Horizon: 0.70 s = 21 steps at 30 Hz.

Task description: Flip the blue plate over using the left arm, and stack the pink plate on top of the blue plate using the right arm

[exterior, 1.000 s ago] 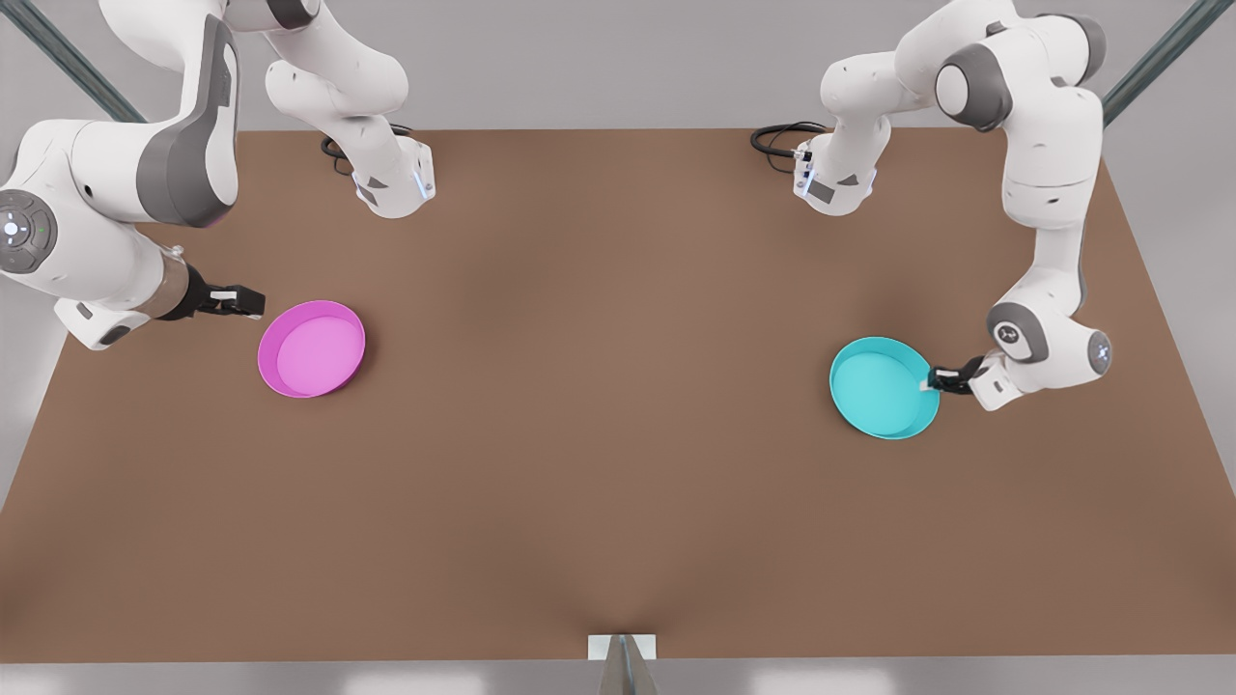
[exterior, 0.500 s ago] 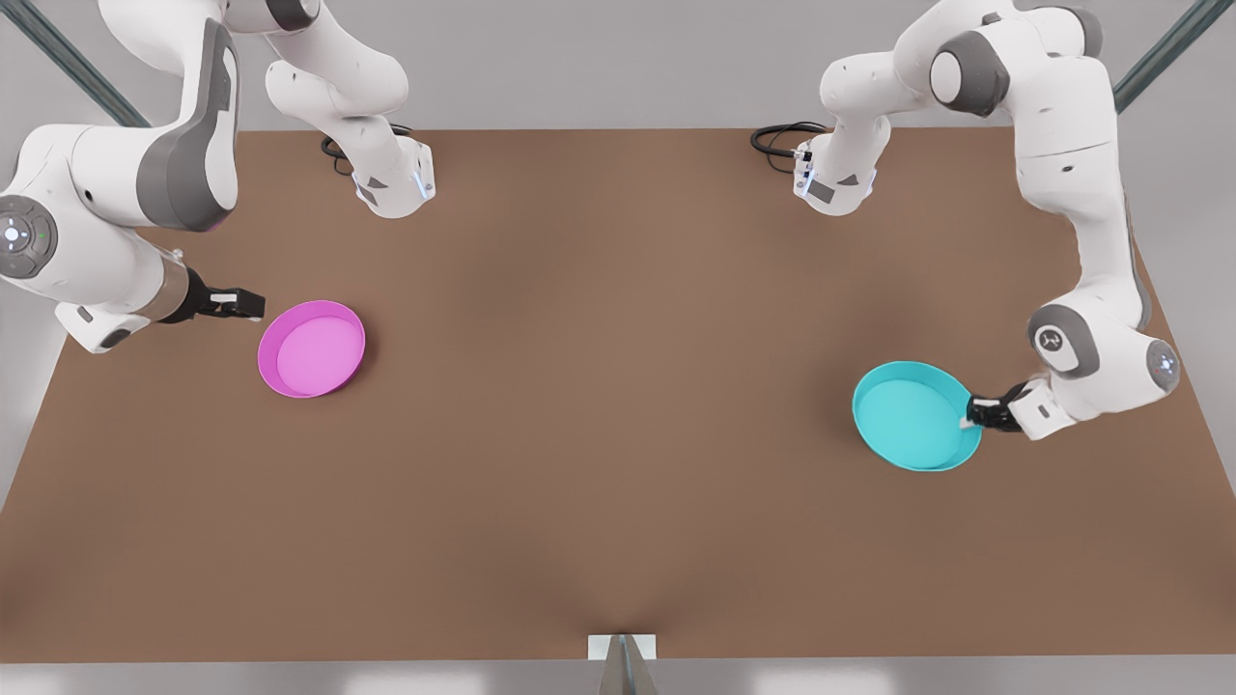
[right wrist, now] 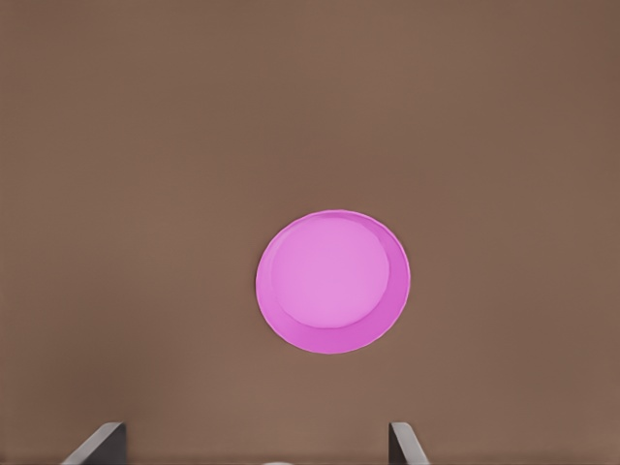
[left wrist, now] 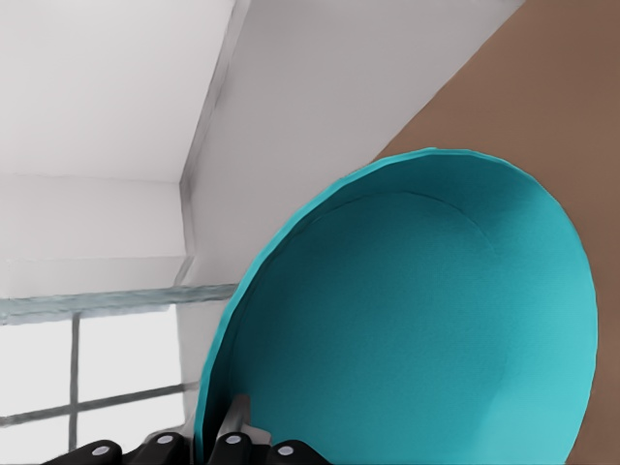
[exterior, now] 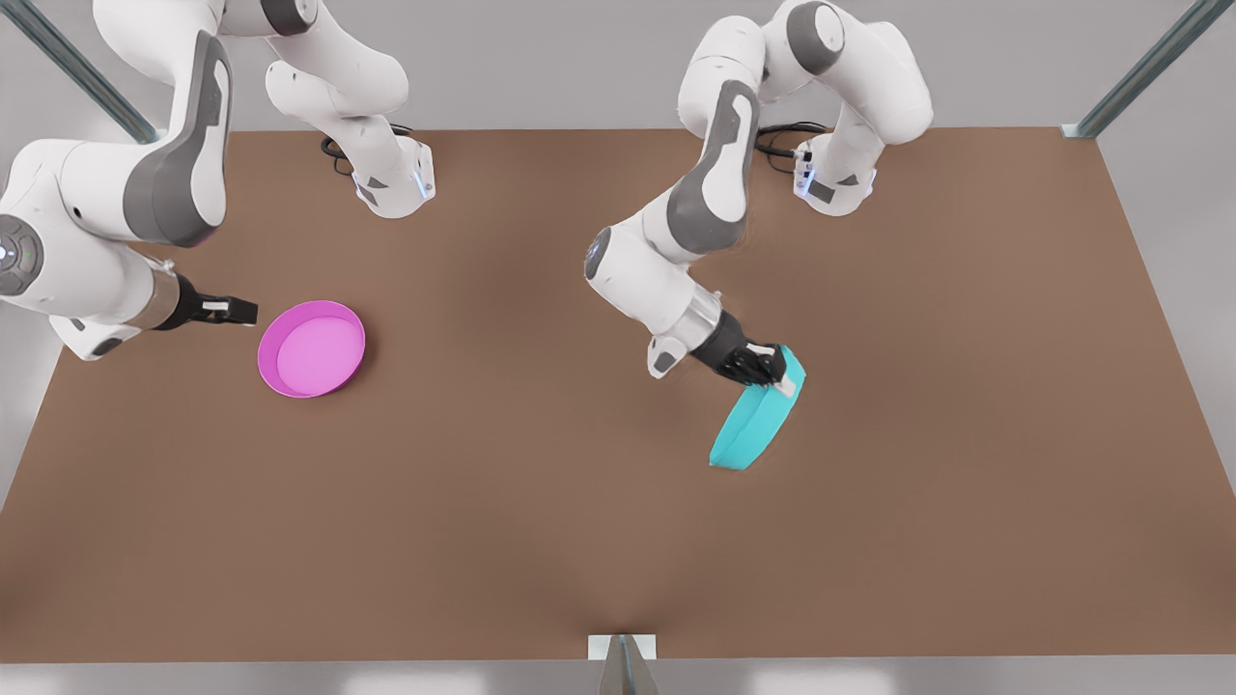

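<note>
**A:** On the brown table [exterior: 541, 502], where's the blue plate [exterior: 751, 425]?

**B:** Tilted up on edge, rim clamped in the left gripper [exterior: 778, 378].

**A:** And pink?

**B:** The pink plate [exterior: 312, 348] lies flat, just beyond the right gripper [exterior: 247, 311], whose fingers [right wrist: 97, 443] are spread wide.
</note>
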Each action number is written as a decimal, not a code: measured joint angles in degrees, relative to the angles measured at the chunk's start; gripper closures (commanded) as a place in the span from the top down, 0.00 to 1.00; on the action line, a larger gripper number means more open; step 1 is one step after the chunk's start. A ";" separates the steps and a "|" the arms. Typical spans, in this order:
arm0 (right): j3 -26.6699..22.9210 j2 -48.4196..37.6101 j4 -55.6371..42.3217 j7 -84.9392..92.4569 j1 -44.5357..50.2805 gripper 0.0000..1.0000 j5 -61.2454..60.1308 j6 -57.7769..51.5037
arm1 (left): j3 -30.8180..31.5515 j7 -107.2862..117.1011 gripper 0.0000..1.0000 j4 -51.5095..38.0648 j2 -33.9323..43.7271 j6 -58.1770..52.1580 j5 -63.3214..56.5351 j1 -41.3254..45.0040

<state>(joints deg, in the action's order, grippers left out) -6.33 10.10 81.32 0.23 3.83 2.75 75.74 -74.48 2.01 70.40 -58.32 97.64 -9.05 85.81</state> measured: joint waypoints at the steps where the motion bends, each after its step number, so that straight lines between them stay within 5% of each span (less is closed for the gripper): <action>1: -0.17 0.10 0.00 0.01 0.04 1.00 -0.10 0.01 | -1.14 2.66 0.21 -0.15 -1.78 -0.03 -0.41 1.92; 5: -0.43 0.48 0.01 0.02 -0.09 1.00 -0.33 0.02 | 3.16 12.79 0.21 -0.60 -3.52 -0.23 -6.33 3.78; 14: -1.26 1.06 0.67 0.04 -0.01 1.00 -1.21 -0.01 | 29.39 41.44 0.21 3.50 -2.35 -1.56 -36.97 -1.11; 21: -1.81 1.13 1.22 0.06 0.02 1.00 -1.69 0.10 | 43.05 63.17 0.21 3.84 -1.49 -6.06 -51.14 -7.03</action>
<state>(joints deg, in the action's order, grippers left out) -8.13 11.22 82.54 0.29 3.85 1.06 75.84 -31.43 65.18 74.24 -59.82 91.58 -60.19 78.78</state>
